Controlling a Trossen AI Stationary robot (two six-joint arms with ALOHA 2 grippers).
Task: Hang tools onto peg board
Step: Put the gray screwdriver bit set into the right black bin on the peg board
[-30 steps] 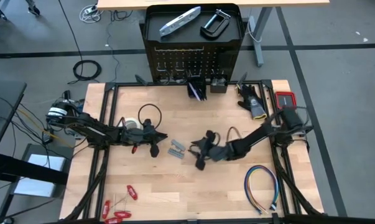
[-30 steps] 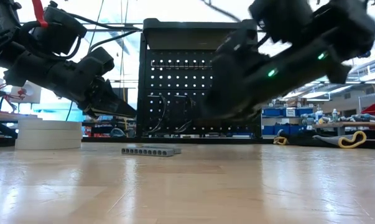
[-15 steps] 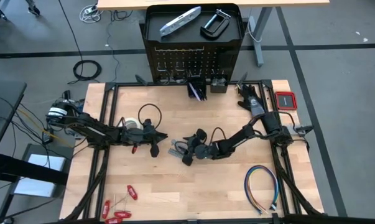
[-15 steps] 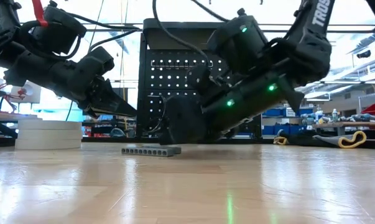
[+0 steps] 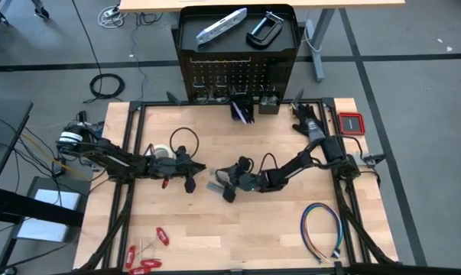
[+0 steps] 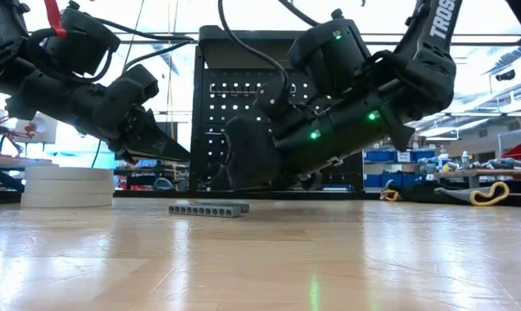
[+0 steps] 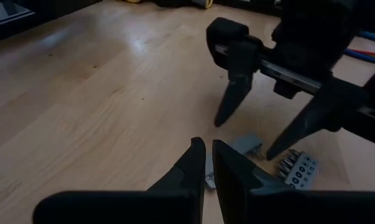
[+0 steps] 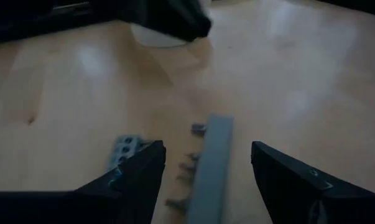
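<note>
Bright, even overhead light; soft glare on the wooden table (image 8: 280, 56); the right wrist view is blurred.

The peg board (image 5: 238, 72) stands upright at the desk's far edge; a silver bar-shaped tool (image 5: 221, 25) and a black C-clamp (image 5: 264, 29) lie on its tray-like top. Two grey metal pieces (image 5: 216, 182) lie flat mid-desk. White tape rolls (image 5: 163, 152) sit beside a black cable loop (image 5: 183, 138). Red-handled hand tools (image 5: 146, 252) lie near the front left corner.

From my high view the right gripper (image 5: 228, 183) covers part of the grey metal pieces (image 5: 215, 186); their small prongs blur in its wrist view.
</note>
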